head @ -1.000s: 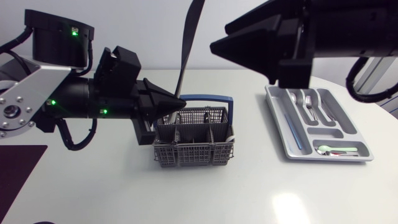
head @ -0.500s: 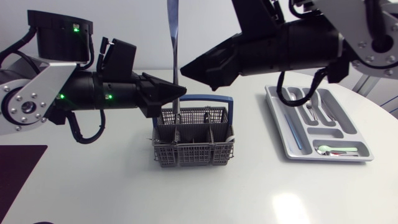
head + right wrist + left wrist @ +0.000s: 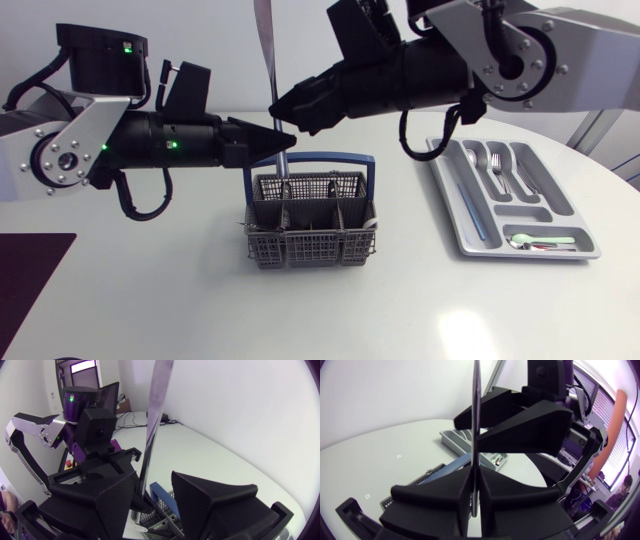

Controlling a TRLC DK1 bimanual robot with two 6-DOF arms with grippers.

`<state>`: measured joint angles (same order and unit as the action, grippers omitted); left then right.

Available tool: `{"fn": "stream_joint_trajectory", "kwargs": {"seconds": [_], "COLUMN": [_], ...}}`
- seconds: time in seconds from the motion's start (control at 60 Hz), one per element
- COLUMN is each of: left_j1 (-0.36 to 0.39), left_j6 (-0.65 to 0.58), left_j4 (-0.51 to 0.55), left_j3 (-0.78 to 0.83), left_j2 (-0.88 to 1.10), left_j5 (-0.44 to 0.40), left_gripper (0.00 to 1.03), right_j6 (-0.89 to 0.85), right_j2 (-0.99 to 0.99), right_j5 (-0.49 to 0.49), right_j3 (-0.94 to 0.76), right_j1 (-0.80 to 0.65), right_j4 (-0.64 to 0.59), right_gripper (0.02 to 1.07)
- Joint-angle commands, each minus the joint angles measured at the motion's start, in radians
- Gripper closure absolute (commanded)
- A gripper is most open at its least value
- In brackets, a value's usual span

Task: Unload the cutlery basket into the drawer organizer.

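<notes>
The left gripper pinches a long flat silver knife low on its length, both black wedge fingers pressed flat against it. The knife stands nearly upright, its long axis vertical and its upper end running out of the head view. Just above, the right gripper has its fingers spread, with the knife in the gap between them. The right arm reaches past the middle along the far edge of the white worktop. Below the knife's lower end stands the grey plastic cutlery basket with a blue handle, near the worktop's middle. The grey drawer organizer, holding forks and spoons, lies well apart toward the right edge, with bare worktop between them.
</notes>
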<state>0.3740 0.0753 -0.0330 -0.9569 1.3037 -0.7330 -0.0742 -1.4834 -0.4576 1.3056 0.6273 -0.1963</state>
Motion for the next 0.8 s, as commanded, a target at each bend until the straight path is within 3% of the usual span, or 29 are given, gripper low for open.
{"fn": "stream_joint_trajectory", "kwargs": {"seconds": [0.0, 0.317, 0.4, 0.483, 0.6, 0.783], "left_j1": [-0.009, -0.078, -0.086, -0.087, -0.089, -0.099], "left_j6": [0.038, 0.089, 0.087, 0.087, 0.084, 0.083], "left_j4": [-0.030, -0.084, -0.087, -0.091, -0.096, -0.108], "left_j3": [-0.036, -0.028, -0.023, -0.019, -0.013, 0.001], "left_j2": [0.012, 0.037, 0.039, 0.040, 0.040, 0.048], "left_j5": [-0.046, -0.319, -0.356, -0.399, -0.450, -0.529], "left_gripper": [1.00, 1.00, 1.00, 1.00, 1.00, 1.00], "right_j6": [0.022, 0.024, 0.024, 0.030, 0.039, 0.070], "right_j2": [-0.028, -0.015, -0.012, -0.006, -0.002, 0.025], "right_j5": [-0.026, -0.173, -0.204, -0.224, -0.259, -0.320], "right_j3": [0.034, 0.034, 0.027, 0.023, 0.020, 0.018], "right_j1": [0.006, -0.020, -0.024, -0.026, -0.029, -0.040], "right_j4": [0.015, 0.026, 0.026, 0.031, 0.038, 0.038], "right_gripper": [0.63, 0.71, 0.71, 0.80, 0.84, 0.84]}}
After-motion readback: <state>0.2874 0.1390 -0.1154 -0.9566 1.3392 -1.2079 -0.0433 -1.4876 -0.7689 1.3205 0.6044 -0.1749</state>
